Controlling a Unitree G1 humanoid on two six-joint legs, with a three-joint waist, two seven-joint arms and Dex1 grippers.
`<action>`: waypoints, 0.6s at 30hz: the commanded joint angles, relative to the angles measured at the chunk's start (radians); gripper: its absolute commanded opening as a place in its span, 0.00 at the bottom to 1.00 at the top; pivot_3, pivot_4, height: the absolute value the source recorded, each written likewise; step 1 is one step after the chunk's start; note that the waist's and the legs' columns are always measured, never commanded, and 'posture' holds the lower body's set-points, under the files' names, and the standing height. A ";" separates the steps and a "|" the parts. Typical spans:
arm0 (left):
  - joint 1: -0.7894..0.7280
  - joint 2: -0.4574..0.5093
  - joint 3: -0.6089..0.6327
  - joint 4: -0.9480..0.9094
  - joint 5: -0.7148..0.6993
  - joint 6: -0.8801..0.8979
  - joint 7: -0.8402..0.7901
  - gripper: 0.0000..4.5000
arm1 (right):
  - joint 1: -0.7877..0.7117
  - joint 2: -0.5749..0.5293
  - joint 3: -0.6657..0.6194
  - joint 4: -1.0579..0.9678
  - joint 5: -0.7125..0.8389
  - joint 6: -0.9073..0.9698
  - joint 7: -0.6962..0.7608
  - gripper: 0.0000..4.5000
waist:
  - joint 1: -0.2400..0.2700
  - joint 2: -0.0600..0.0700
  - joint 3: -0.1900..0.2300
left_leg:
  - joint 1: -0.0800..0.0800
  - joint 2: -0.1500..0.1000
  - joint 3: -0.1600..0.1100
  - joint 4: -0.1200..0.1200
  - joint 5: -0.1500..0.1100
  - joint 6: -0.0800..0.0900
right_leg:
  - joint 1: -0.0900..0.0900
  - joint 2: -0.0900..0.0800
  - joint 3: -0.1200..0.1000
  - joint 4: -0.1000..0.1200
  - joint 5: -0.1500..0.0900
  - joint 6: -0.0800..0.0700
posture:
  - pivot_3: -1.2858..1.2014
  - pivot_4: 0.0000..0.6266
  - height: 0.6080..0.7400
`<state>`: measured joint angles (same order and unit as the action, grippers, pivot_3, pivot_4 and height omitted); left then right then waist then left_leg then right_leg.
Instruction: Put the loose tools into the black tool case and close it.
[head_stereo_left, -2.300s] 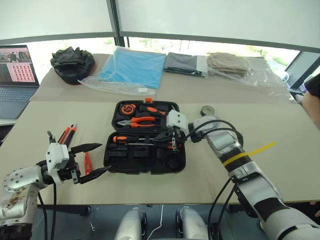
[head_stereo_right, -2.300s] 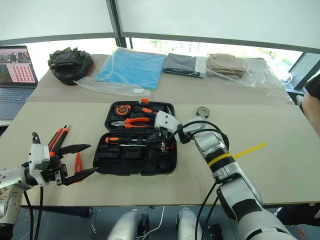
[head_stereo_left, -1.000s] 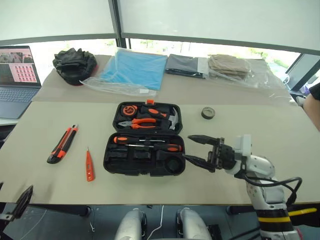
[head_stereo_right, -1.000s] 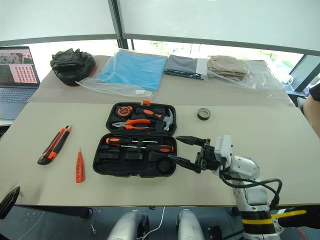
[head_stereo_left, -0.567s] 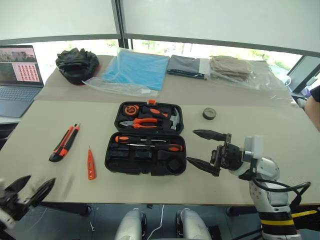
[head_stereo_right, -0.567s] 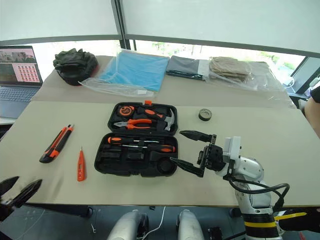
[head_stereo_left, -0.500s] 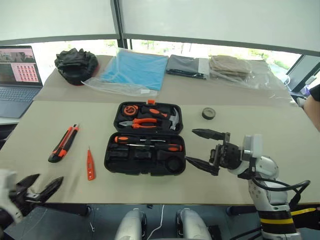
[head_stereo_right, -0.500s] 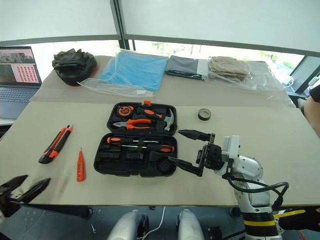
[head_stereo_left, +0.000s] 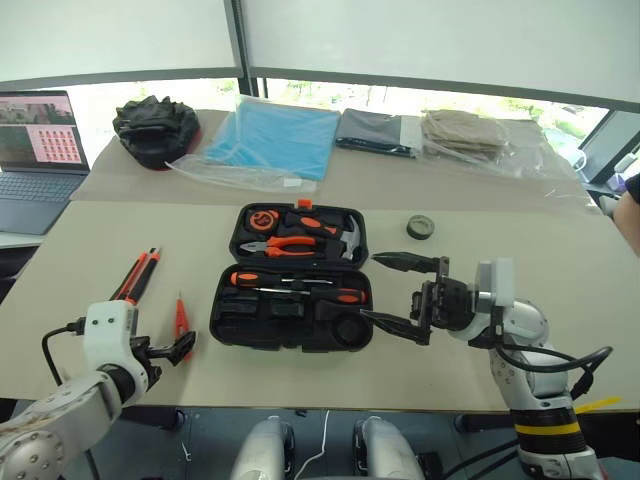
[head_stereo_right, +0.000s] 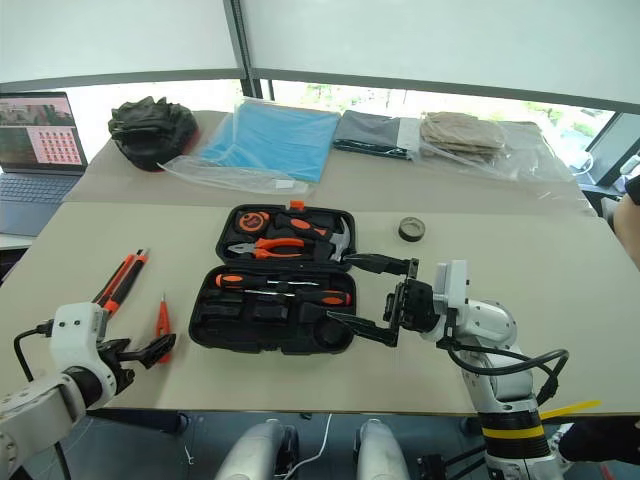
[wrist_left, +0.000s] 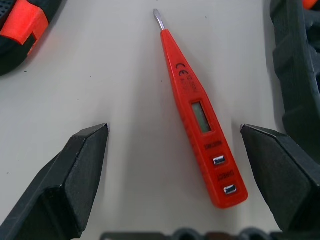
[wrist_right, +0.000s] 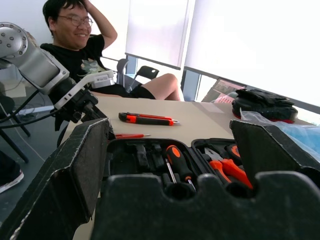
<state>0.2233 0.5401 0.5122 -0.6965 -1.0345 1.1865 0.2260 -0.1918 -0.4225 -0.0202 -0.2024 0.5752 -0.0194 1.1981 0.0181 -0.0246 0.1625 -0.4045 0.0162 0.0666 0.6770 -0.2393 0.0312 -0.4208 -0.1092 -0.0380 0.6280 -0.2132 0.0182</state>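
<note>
The black tool case (head_stereo_left: 290, 322) lies open mid-table, with two orange-black screwdrivers (head_stereo_left: 295, 285) in its near half. To its left lie the slim orange tester screwdriver (head_stereo_left: 180, 315) and the orange-and-black utility knife (head_stereo_left: 135, 278). The dark tape roll (head_stereo_left: 421, 228) sits right of the case's far half. My left gripper (head_stereo_left: 172, 348) is open just above the tester's handle end; in the left wrist view the tester (wrist_left: 200, 117) lies between its fingers (wrist_left: 75, 185). At the case's right edge my right gripper (head_stereo_left: 385, 290) stands open and empty, pointing left.
Pliers, a hammer and a tape measure fill the case's far half. At the table's back are a black fabric bundle (head_stereo_left: 155, 130), a blue bag (head_stereo_left: 270, 140) and bagged cloths (head_stereo_left: 470, 135). A laptop (head_stereo_left: 40, 150) stands far left. A person (wrist_right: 85, 45) sits beyond the table's left end.
My left arm has come up from the lower left edge and forward to the tester. My right gripper has edged toward the case.
</note>
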 joint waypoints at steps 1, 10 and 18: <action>-0.018 -0.058 -0.101 -0.002 0.041 0.031 0.056 1.00 | -0.002 -0.001 -0.007 -0.016 0.022 -0.015 0.006 0.99 | 0.006 0.002 -0.001 | 0.000 0.000 0.000 0.000 -0.001 -0.002 | 0.000 0.000 0.000 0.000 0.000 0.000 | 0.52 0.24 1.00; -0.060 -0.088 -0.143 0.041 0.127 0.093 0.061 0.44 | 0.012 0.006 0.004 -0.042 0.026 0.004 -0.022 1.00 | 0.019 0.009 -0.005 | 0.001 -0.002 0.000 0.001 0.003 0.004 | 0.002 0.000 0.000 0.000 -0.003 -0.005 | 0.52 0.24 1.00; -0.040 -0.025 -0.059 0.047 0.169 0.070 -0.048 0.10 | 0.010 -0.006 0.011 -0.087 0.024 0.043 -0.062 1.00 | 0.019 0.010 -0.005 | 0.001 -0.001 0.000 0.001 0.003 0.005 | 0.001 -0.001 0.000 0.000 -0.004 -0.005 | 0.52 0.24 1.00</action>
<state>0.1541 0.4981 0.4512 -0.6795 -0.8658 1.2419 0.2328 -0.1773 -0.4203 -0.0059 -0.2508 0.5756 0.0132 1.1466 0.0375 -0.0149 0.1570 -0.4040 0.0151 0.0669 0.6775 -0.2362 0.0359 -0.4201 -0.1096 -0.0379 0.6279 -0.2170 0.0127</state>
